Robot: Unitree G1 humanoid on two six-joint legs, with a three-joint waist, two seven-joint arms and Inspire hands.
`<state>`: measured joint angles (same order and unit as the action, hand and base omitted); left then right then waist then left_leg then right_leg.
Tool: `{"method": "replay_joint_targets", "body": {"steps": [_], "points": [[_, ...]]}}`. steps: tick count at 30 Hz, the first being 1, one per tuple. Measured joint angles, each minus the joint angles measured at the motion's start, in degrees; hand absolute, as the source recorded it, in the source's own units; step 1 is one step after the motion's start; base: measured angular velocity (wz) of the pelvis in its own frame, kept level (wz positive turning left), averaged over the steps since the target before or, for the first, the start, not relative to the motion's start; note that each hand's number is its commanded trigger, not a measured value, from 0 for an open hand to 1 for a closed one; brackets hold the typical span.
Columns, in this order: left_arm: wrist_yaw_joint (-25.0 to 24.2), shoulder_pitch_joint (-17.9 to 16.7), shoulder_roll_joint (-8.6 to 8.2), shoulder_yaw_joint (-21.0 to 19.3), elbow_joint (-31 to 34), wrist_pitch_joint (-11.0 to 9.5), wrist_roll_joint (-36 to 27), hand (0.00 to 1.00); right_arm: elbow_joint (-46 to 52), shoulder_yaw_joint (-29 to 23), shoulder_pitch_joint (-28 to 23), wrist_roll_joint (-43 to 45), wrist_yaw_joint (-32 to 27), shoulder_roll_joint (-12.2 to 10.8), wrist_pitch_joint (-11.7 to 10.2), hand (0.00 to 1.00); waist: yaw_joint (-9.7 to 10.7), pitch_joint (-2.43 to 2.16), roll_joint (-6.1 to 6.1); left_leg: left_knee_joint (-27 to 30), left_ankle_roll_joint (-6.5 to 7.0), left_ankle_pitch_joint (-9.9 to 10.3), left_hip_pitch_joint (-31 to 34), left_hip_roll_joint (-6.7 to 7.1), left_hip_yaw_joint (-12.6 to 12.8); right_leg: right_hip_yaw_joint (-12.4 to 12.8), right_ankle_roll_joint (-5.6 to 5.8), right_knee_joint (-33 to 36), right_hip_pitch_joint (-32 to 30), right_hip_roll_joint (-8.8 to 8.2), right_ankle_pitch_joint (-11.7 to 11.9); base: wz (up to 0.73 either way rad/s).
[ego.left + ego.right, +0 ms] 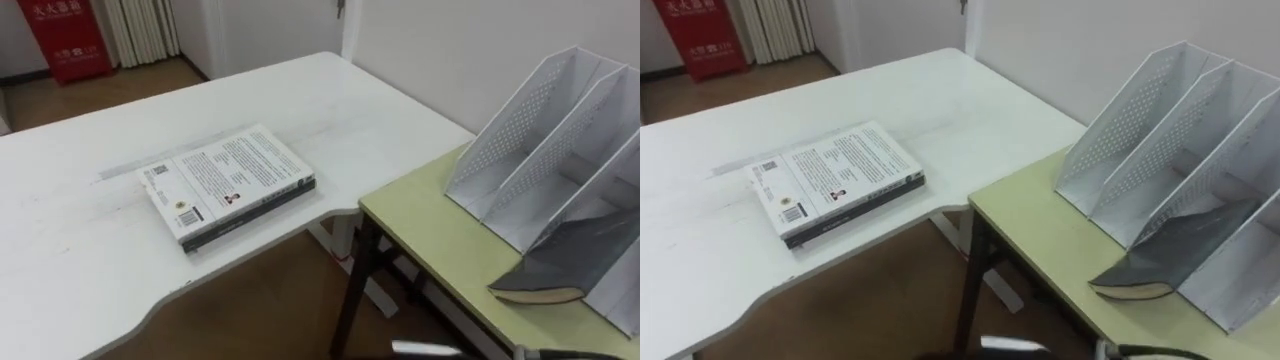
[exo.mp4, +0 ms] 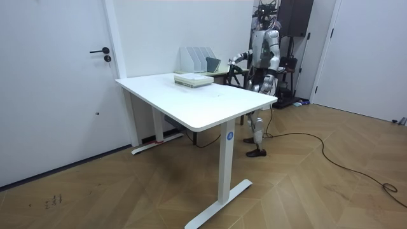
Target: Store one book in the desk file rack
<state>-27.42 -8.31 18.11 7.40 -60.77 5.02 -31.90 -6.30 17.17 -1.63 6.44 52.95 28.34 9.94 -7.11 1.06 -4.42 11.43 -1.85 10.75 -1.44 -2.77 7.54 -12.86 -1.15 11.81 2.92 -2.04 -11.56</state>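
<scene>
White desk point(image 1: 90, 230), then the green side table point(image 1: 430, 240) butted to its right; robot stands at the far end. File rack point(image 1: 540, 110) sits on the green top. White-covered book point(image 1: 228, 178) lies flat near the desk edge, untouched. Grey book point(image 1: 575, 262) leans tilted in a right-hand compartment, lower end out on the table. Hand point(image 2: 236, 59) reaches rackward; grip state cannot be told. Judgement: nudge the grey book deeper and upright, pushing gently so the rack doesn't slide.

Looking like an office: white desk point(image 2: 210, 105) standing on wood floor point(image 2: 305, 184), file rack point(image 1: 560, 140) sitting on side table point(image 1: 440, 240), plain door point(image 2: 57, 83).
</scene>
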Motion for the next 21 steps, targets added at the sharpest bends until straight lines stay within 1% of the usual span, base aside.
{"method": "replay_joint_targets", "body": {"steps": [1, 2, 4, 6, 7, 8, 9, 10, 11, 13, 14, 16, 17, 18, 19, 20, 21], "points": [[0.3, 0.2, 0.0, 0.1, 0.0, 0.0, 0.0, 0.0, -1.5, 0.0, -0.6, 1.5, -0.5, 0.0, 0.1, 0.0, -0.1, -0.03, -0.01, 0.0, 0.0, 0.0, 0.0, 0.02, 0.0, -0.1, 0.0, 0.0, 0.0, -0.05, 0.0, 0.0], [1.0, 0.2, -0.01, 0.2, -0.1, 0.0, 0.0, 0.0, -4.2, 0.0, -1.5, 4.2, -1.5, -0.1, 0.2, 0.0, -0.2, -0.07, -0.06, 0.0, 0.04, 0.0, 0.1, 0.03, -0.1, -0.2, 0.0, 0.0, -0.1, -0.32, 0.0, 0.0], [1.5, 0.8, -0.21, 0.2, -1.6, 0.0, 0.0, 0.0, -10.2, 0.0, -2.3, 7.1, -2.5, -0.5, 0.1, 0.0, -0.4, -0.16, -0.02, 0.0, 0.1, 0.1, 0.2, 0.04, -0.1, -0.1, 0.0, 0.0, -0.1, -0.32, 0.0, 0.0], [2.2, 1.6, -0.96, -0.7, -3.6, -0.1, 1.3, 0.0, -20.0, -0.4, -3.0, 12.2, -4.7, -1.7, 0.0, 0.0, -0.8, -0.34, 0.18, 0.1, 0.15, 0.1, 0.1, 0.13, -0.1, -0.5, 0.02, -0.1, 0.0, -0.41, 0.0, 0.0], [2.4, 1.9, -1.11, -0.7, -3.6, -0.1, 1.3, 0.0, -22.5, -1.1, -3.0, 13.0, -5.4, -1.9, 0.1, 0.0, -0.6, -0.4, 0.25, 0.3, 0.18, 0.1, 0.2, 0.15, 0.0, -0.7, 0.03, 0.0, 0.0, -0.54, 0.0, 0.0], [2.5, 1.7, -1.38, -1.0, -3.7, -0.3, 1.3, 0.0, -25.6, -3.5, -3.0, 14.2, -7.0, -1.9, -0.1, 0.0, -0.6, -0.55, 0.57, 0.5, 0.2, 0.1, 0.5, 0.2, 0.1, -0.8, 0.11, 0.0, 0.0, -0.66, 0.1, 0.03], [3.1, 1.5, -1.47, -1.0, -3.7, -0.3, 1.4, 0.0, -29.5, -4.4, -3.0, 15.4, -9.5, -2.2, -0.6, 0.0, -0.4, -0.81, 0.66, 0.5, 0.22, 0.1, 0.7, 0.25, 0.2, -0.9, 0.11, 0.0, 0.0, -0.69, 0.1, 0.05], [3.4, 1.5, -1.52, -1.1, -3.7, -0.4, 1.6, 0.0, -31.9, -4.6, -3.0, 16.3, -10.8, -2.5, -0.7, 0.0, -0.5, -0.94, 0.65, 0.5, 0.22, 0.1, 0.6, 0.25, 0.2, -0.9, 0.12, -0.1, 0.1, -0.67, 0.1, 0.09], [3.6, 1.5, -1.6, -1.2, -4.1, -0.4, 1.6, 0.0, -36.9, -5.1, -3.5, 17.3, -13.2, -3.6, -0.7, 0.0, -0.4, -1.0, 0.65, 0.7, 0.22, 0.1, 0.5, 0.26, 0.2, -0.9, 0.12, -0.2, 0.3, -0.59, 0.1, 0.09], [3.7, 1.3, -2.0, -2.0, -4.1, -0.3, 2.5, 0.0, -41.5, -5.1, -4.6, 21.0, -16.0, -5.0, -0.9, 0.0, -0.5, -0.86, 1.03, 0.8, 0.22, 0.1, 0.1, 0.3, 0.3, -1.0, 0.14, -0.3, 0.9, -0.34, 0.0, 0.1], [3.8, 1.0, -2.47, -2.7, -4.5, -0.3, 2.8, 0.0, -44.4, -5.0, -5.8, 23.9, -17.9, -6.1, -0.8, 0.0, -0.5, -0.78, 1.71, 0.8, 0.26, 0.2, -0.2, 0.41, 0.3, -1.3, 0.3, -0.3, 1.3, -0.45, -0.1, 0.11], [4.7, 0.9, -3.39, -3.6, -4.7, -0.2, 2.8, 0.0, -48.5, -5.1, -7.6, 27.4, -20.7, -7.6, -0.3, 0.0, -0.3, -0.86, 2.42, 1.0, 0.43, 0.2, -0.3, 0.48, 0.3, -1.4, 0.46, -0.4, 1.3, -0.86, -0.2, 0.07], [5.4, 0.4, -4.01, -4.3, -5.0, -0.2, 2.9, 0.0, -50.7, -5.1, -8.6, 29.0, -22.3, -8.7, 0.2, 0.0, -0.3, -0.62, 2.69, 1.0, 0.45, 0.3, -0.5, 0.49, 0.3, -1.3, 0.53, -0.4, 1.4, -0.89, -0.2, 0.0], [6.1, 0.3, -4.34, -4.5, -5.2, -0.2, 2.9, 0.0, -52.4, -5.1, -9.5, 29.9, -23.8, -9.6, 0.3, 0.0, -0.1, -0.61, 3.27, 0.8, 0.45, 0.3, -0.8, 0.49, 0.3, -1.2, 0.55, -0.3, 1.6, -0.81, -0.3, 0.0], [6.5, 0.3, -4.41, -4.5, -5.2, -0.2, 2.9, 0.0, -53.5, -5.1, -9.8, 30.1, -24.6, -10.2, 0.4, 0.0, 0.2, -0.62, 3.48, 0.8, 0.45, 0.3, -1.0, 0.49, 0.3, -1.2, 0.56, -0.3, 1.8, -0.78, -0.4, -0.03], [7.1, -0.2, -4.61, -4.7, -5.2, -0.2, 3.0, 0.0, -55.8, -5.7, -9.9, 30.0, -26.2, -11.5, 0.7, 0.0, 0.7, -0.59, 3.65, 0.5, 0.45, 0.3, -1.3, 0.53, 0.3, -1.2, 0.57, -0.1, 1.8, -0.83, -0.7, 0.0], [7.7, -0.5, -4.7, -5.0, -5.2, -0.3, 3.3, 0.0, -57.8, -7.6, -10.0, 29.8, -27.9, -12.9, 0.9, 0.0, 1.2, -0.67, 3.77, 0.2, 0.48, 0.2, -1.7, 0.52, 0.3, -1.1, 0.54, 0.0, 2.0, -0.82, -0.9, 0.0]]}}
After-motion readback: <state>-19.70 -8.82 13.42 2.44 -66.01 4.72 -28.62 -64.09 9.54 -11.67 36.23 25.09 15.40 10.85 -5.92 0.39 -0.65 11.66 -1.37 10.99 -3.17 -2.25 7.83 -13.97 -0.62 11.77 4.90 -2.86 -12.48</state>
